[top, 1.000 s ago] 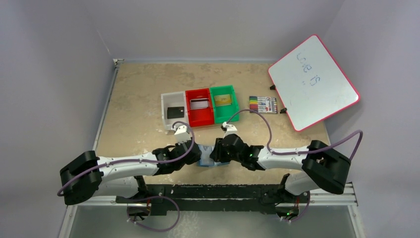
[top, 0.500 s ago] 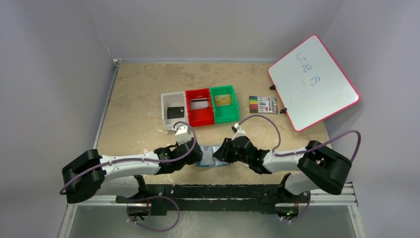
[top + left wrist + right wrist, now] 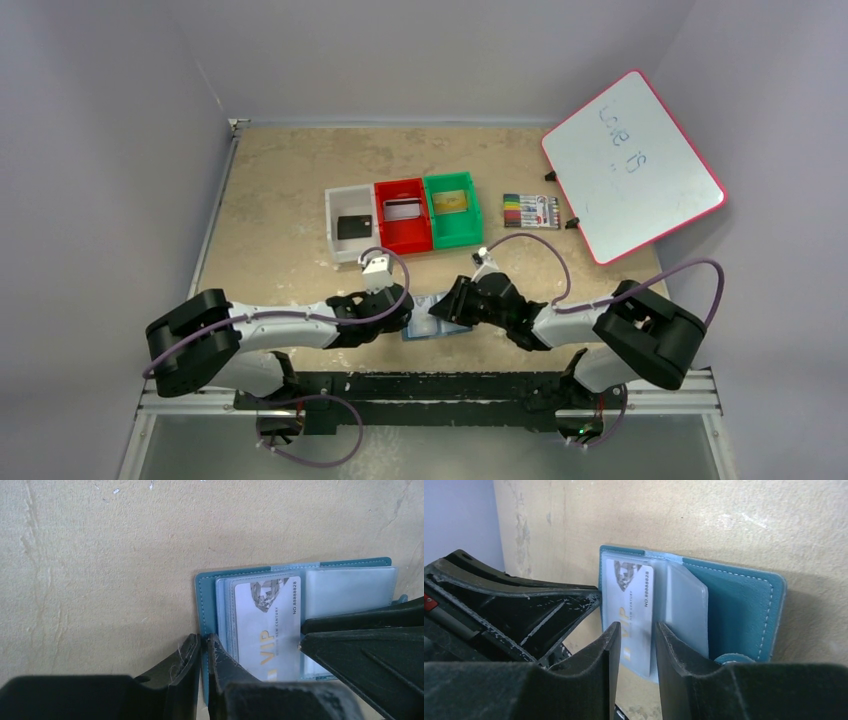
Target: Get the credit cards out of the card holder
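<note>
The teal card holder [image 3: 206,595] [image 3: 428,327] lies open on the table near the front edge, between both grippers. A silver-grey credit card marked VIP [image 3: 265,625] sits in its clear pocket. My left gripper [image 3: 204,639] is shut on the left edge of the holder's teal cover. My right gripper [image 3: 636,627] comes in from the right and stands open, its fingers either side of the lower end of the VIP card [image 3: 629,600] and its pocket. The inside of the teal cover [image 3: 739,610] shows to the right. In the top view my right gripper [image 3: 447,308] hides part of the holder.
Behind the holder stand a white bin [image 3: 332,222] with a black card [image 3: 354,227], a red bin [image 3: 403,238] with a silver card [image 3: 402,210], and a green bin [image 3: 455,235] with a gold card [image 3: 452,201]. A marker pack [image 3: 531,211] and a tilted whiteboard [image 3: 632,165] sit at the right.
My left gripper closed on the holder's left edge as the arm came down a little. My right gripper turned in place, uncovering more of the holder.
</note>
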